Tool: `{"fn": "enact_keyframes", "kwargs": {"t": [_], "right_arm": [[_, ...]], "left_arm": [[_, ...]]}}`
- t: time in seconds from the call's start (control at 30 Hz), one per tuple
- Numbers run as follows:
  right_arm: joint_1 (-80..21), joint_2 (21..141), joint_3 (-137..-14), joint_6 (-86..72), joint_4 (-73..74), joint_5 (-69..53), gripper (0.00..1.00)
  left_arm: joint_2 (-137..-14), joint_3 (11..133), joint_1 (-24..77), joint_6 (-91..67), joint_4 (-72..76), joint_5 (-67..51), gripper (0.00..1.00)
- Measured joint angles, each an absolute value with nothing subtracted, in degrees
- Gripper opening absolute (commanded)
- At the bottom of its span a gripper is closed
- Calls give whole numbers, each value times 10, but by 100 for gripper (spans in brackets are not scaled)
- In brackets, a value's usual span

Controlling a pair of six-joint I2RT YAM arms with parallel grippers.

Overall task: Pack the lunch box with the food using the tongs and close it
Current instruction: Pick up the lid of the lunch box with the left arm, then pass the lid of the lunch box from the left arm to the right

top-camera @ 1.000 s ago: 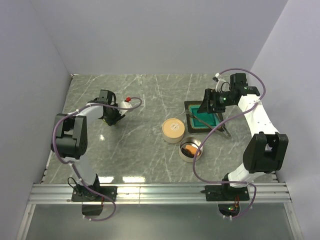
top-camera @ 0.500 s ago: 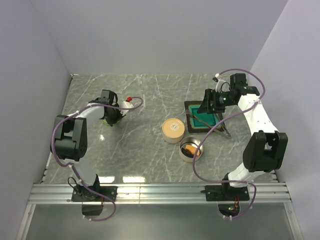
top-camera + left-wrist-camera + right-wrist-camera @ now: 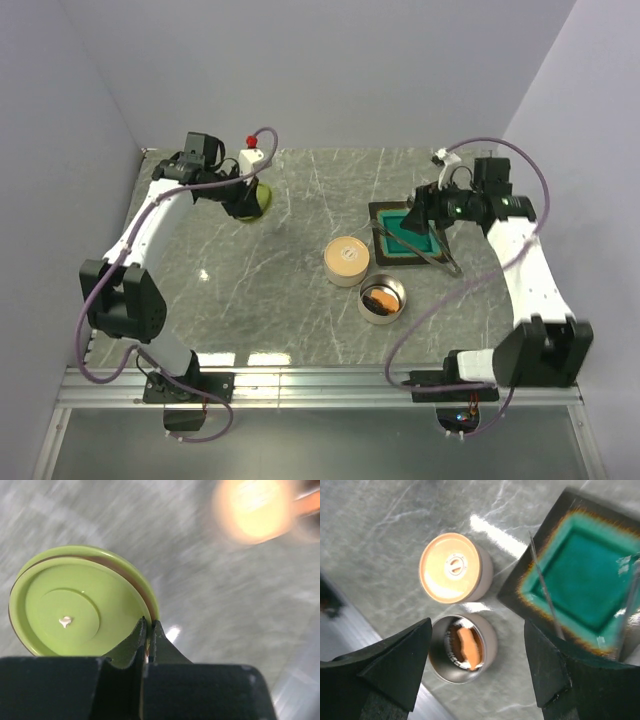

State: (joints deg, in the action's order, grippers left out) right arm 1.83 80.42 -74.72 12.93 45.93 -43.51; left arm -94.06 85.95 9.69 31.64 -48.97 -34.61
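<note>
Left hand (image 3: 147, 625) has just pinched shut on the green lid (image 3: 75, 610) at its rim and swung it up off the counter (image 3: 290, 290). The closing piece is secured, but packing is unfinished. Right hand (image 3: 477, 625) gapes wide, empty, above the tray near the open tin (image 3: 440, 655) holding 1 orange food piece (image 3: 468, 645). Tongs (image 3: 545, 587) lie untouched across the teal tray (image 3: 585, 570).

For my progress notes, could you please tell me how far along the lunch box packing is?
Done: orange and brown food sits in the open tin; the teal tray shows none. In hand: the left gripper is shut on the rim of the green lid; the right gripper hangs open over the tray, tongs lying across it. Left: fitting the lid on the tin.
</note>
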Motion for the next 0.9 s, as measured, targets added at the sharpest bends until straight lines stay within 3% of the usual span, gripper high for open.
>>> {"fn": "enact_keyframes", "kwargs": {"t": [0.1,0.3,0.47,0.63,0.9], "right_arm": [[12,698,-678,166,385,-417,67],[-61,501,-557,236,203,-381,63],[-202,373,-462,329,54,-359,58],[-323,371,-429,424,-46,-327,57],[-427,417,-427,582,-93,-319,54]], "left_arm": [[-912,876,110,268,-507,-439,0],[-856,854,133,114,-459,-624,0],[-809,770,159,-84,-289,-729,0],[-791,720,199,-223,-170,-776,0],[-786,708,231,-295,-112,-815,0]]}}
